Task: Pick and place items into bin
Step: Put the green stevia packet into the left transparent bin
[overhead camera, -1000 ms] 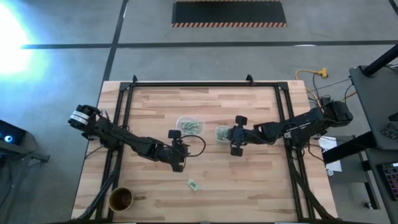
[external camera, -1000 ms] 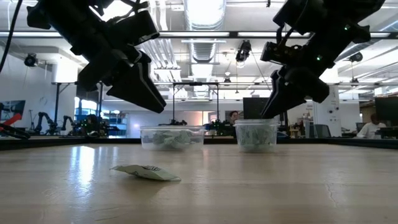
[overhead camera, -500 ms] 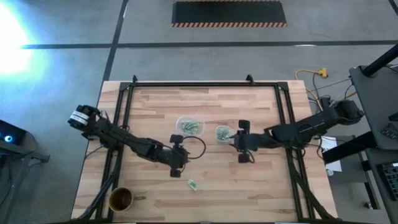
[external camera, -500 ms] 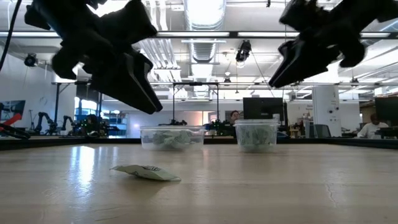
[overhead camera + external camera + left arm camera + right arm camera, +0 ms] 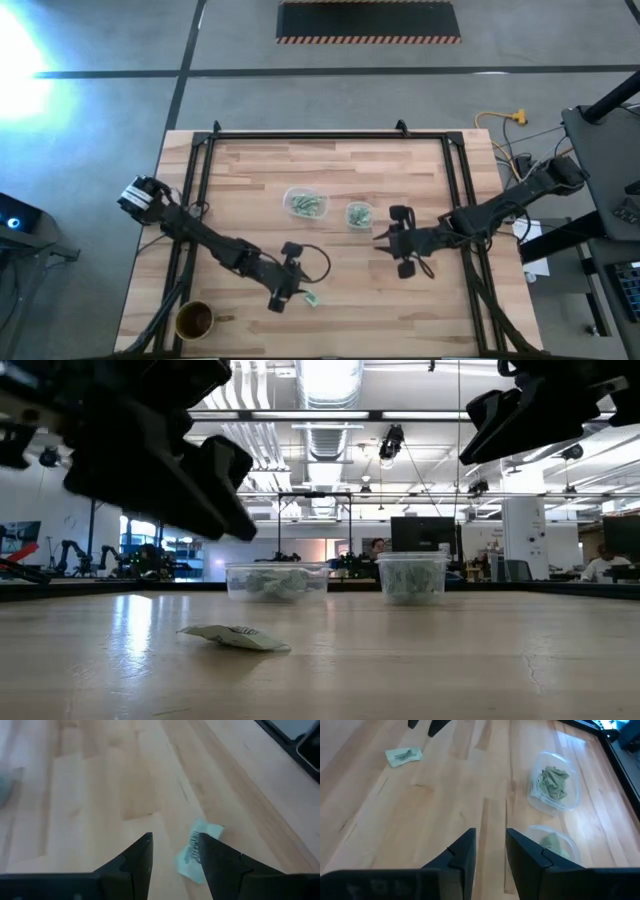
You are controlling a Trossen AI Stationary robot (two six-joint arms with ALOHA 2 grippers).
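Note:
One pale green and white wrapped item (image 5: 311, 298) lies flat on the wooden table near its near edge; it also shows in the low view (image 5: 235, 637) and the right wrist view (image 5: 403, 756). My left gripper (image 5: 296, 290) is open and hovers just above and beside it. In the left wrist view (image 5: 172, 837) the item (image 5: 195, 854) lies partly behind one finger. My right gripper (image 5: 383, 238) is open and empty, raised to the right of the two clear bins. The shallow bin (image 5: 305, 203) and the taller bin (image 5: 358, 214) hold green wrapped pieces.
A round brown cup (image 5: 195, 320) stands at the table's near left corner. Black frame rails (image 5: 200, 200) run along the table's left, right and far sides. The bins stand mid-table in the low view (image 5: 277, 580) and the right wrist view (image 5: 555, 787).
My left gripper has gone toward the table's near edge and down, over to the lone item. My right gripper has drawn back from the taller bin toward the table's right and near edges and has risen. The item and the bins have stayed in place.

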